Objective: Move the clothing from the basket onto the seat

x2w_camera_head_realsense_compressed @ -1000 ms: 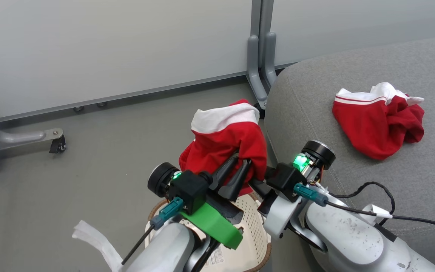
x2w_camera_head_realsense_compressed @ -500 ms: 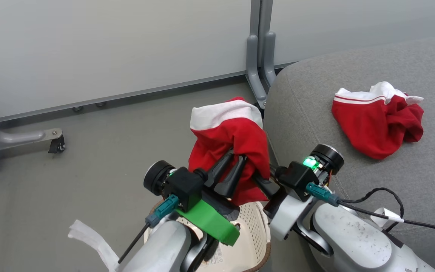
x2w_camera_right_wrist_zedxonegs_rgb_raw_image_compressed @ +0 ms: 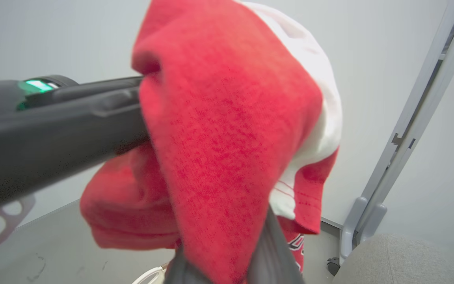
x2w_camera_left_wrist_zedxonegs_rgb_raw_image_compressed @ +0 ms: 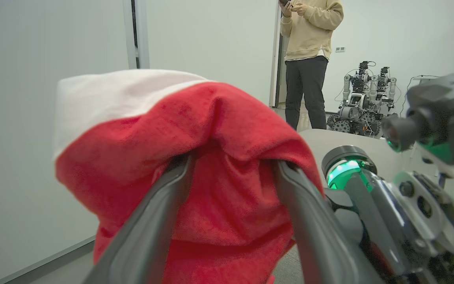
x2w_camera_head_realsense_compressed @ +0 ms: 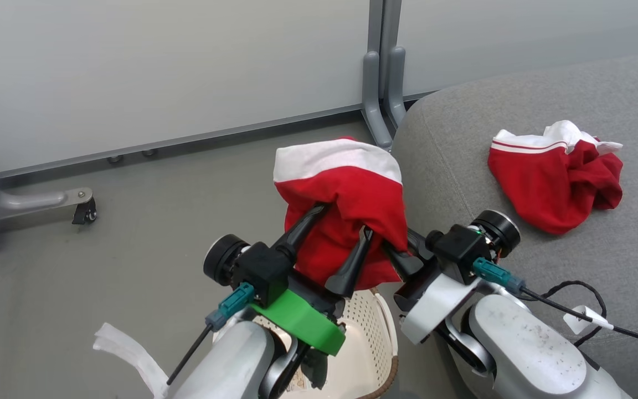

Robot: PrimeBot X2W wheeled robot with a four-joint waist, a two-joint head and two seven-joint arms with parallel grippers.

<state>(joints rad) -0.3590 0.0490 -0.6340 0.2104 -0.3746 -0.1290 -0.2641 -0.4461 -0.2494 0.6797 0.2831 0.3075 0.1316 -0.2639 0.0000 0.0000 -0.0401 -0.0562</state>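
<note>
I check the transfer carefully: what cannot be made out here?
- Head view: basket inside, behind the left arm, cut off below.
- Left wrist view: left gripper tips, under the held garment.
- Right wrist view: right gripper tips, inside that garment, blurred.

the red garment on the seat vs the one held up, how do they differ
The seat garment rests on the seat; the lifted garment hangs on the right gripper. The seat garment lies crumpled; the lifted garment drapes, white band on top. Both red and white.
</note>
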